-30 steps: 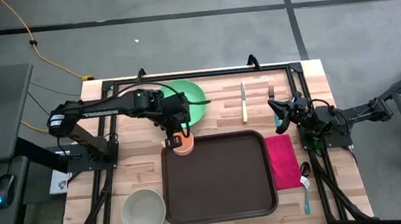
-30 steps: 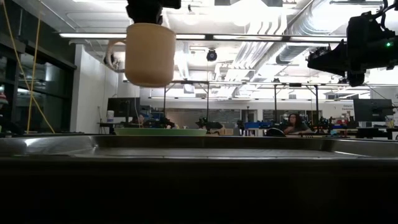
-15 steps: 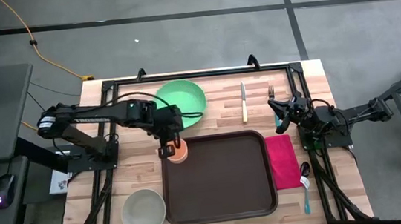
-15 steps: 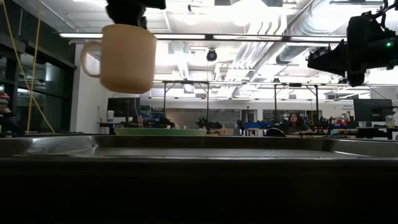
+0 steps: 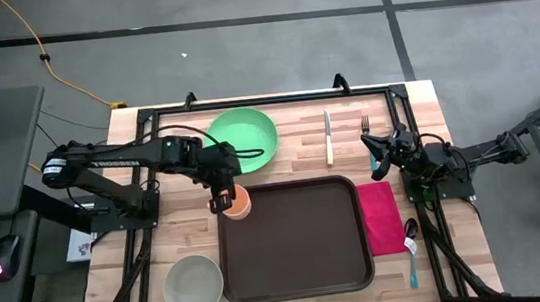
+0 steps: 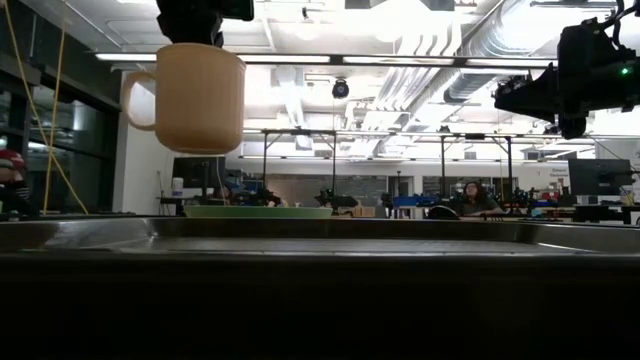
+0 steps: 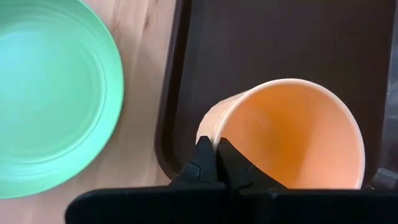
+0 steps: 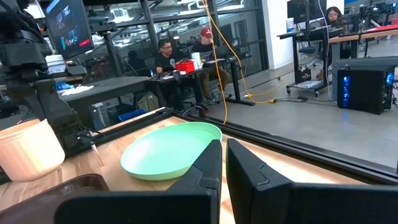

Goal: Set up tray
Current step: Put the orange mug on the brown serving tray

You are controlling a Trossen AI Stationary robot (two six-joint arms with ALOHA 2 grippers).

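Observation:
A peach mug [image 5: 239, 203] hangs over the far left corner of the dark brown tray [image 5: 301, 253], with my left gripper [image 5: 223, 198] shut on it. In the low view the mug [image 6: 198, 97] is high above the tray's rim [image 6: 320, 232], its handle [image 6: 135, 100] pointing left. In the left wrist view I look into the mug [image 7: 298, 140], with the tray [image 7: 261, 43] beneath it. My right gripper [image 5: 376, 155] is shut on nothing and waits at the right, beyond the pink napkin; its shut fingers [image 8: 214, 163] show in its wrist view. My left gripper holds the mug by its rim [image 7: 219, 132], on the side nearest the wrist. One finger is inside the mug and one outside, the wall pinched between them. The fingers come from above, slanting down. The mug hangs upright below them, clear of the tray.
A green plate [image 5: 246, 138] lies beyond the tray's far left corner. A pale bowl [image 5: 193, 285] is left of the tray's near end. A knife [image 5: 328, 137] and a fork [image 5: 365, 126] lie at the far right, with a pink napkin [image 5: 380, 217] and a spoon [image 5: 410, 247] right of the tray.
My left gripper has carried the mug from beside the green plate toward the table's near and left edges and a little down. The mug stays upright and clear of the tray; its handle shows more to the left in the low view.

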